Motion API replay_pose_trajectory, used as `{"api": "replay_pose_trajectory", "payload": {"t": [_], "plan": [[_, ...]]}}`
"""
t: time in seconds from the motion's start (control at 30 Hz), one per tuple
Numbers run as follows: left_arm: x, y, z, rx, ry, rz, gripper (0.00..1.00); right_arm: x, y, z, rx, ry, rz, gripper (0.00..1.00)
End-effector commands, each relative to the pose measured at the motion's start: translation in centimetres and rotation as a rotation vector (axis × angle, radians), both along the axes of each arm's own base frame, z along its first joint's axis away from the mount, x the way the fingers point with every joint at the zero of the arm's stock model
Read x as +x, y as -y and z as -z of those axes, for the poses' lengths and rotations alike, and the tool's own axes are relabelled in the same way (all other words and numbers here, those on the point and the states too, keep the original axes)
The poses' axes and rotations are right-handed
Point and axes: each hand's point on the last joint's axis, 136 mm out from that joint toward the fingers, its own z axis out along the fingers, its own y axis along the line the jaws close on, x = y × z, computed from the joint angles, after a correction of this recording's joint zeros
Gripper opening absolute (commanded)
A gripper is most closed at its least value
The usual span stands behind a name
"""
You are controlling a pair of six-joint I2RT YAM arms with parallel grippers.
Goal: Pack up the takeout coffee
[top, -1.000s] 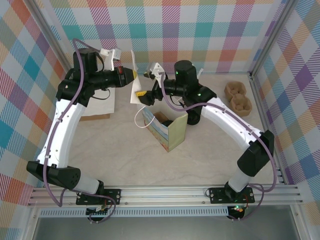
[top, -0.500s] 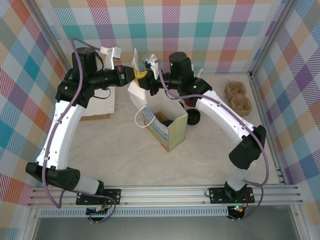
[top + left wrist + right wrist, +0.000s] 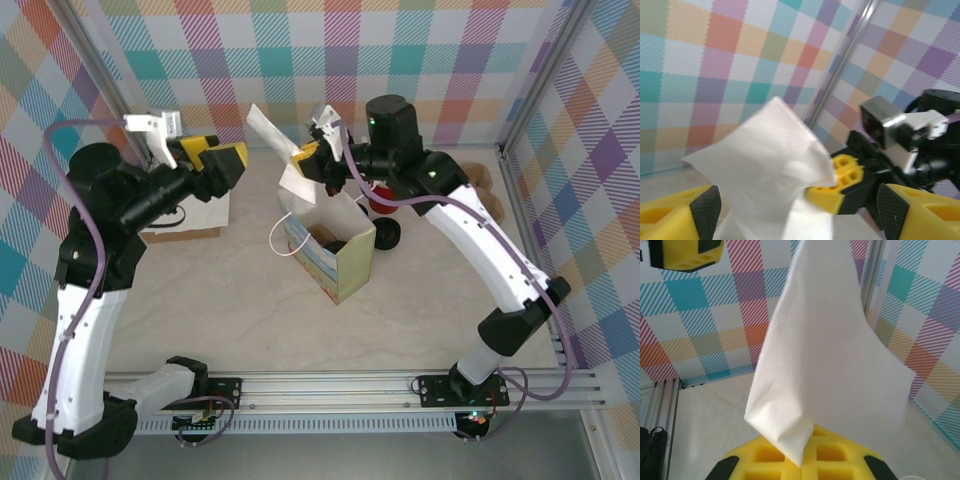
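Top view: right end effector (image 3: pixel 309 153) is clamped shut on a white paper napkin (image 3: pixel 272 130), held up over the back edge of the open paper bag (image 3: pixel 345 265). Left end effector (image 3: pixel 226 160) sits well left of the napkin, jaws wide apart, nothing in them. The bag stands upright mid-desk (image 3: pixel 200 290), looped handle on its left side.

Takeout coffee (image 3: pixel 333 246): looks to be the dark round top low inside the bag, next to something brown. It is too small to make out the cup wall, so not certain.

A black round lid (image 3: pixel 388 235) lies on the desk just right of the bag. A red cup (image 3: pixel 381 190) is behind it, under the right arm. Brown pulp cup trays (image 3: pixel 487 180) sit far right, partly hidden by that arm.

Right wrist view gives the grip detail. The napkin's lower corner is pinched between the closed yellow fingers (image 3: pixel 765 460) and the sheet stands up tall. One yellow fingertip (image 3: pixel 687 257) of the left end effector shows top left, apart from the sheet.

Left wrist view: its own fingers (image 3: pixel 670 215) are spread to both bottom corners, with the napkin in the gap between them. Can't tell from here whether it touches them. The right end effector's yellow tip grips the napkin from behind.
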Motion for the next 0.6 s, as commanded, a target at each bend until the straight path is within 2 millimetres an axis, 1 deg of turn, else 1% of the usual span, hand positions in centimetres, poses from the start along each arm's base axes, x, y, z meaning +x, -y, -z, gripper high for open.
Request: {"api": "replay_pose_trajectory", "payload": {"t": [0.0,0.1,0.23,0.33,0.5,0.57], "plan": [[1.0,-1.3,0.5,0.011,0.035,-0.110,0.85,-1.4,2.2,-1.5,-0.025,0.044,0.014,0.00],[1.6,-2.2,2.3,0.024,0.000,-0.171,0.86,-1.7,3.2,-0.9,-0.049,0.019,0.035,0.00],[2.4,-2.9,5.2,0.049,-0.063,-0.221,0.87,-1.9,3.9,0.8,-0.076,-0.019,0.043,0.00],[2.7,-3.0,6.7,0.066,-0.102,-0.237,0.87,-1.3,4.2,2.2,-0.111,-0.035,0.067,0.00],[2.9,-3.1,8.2,0.081,-0.136,-0.243,0.88,-0.1,4.4,3.9,-0.161,-0.062,0.092,0.00],[3.0,-3.2,8.6,0.085,-0.146,-0.246,0.88,-0.1,4.3,4.8,-0.190,-0.084,0.082,0.00]]}}
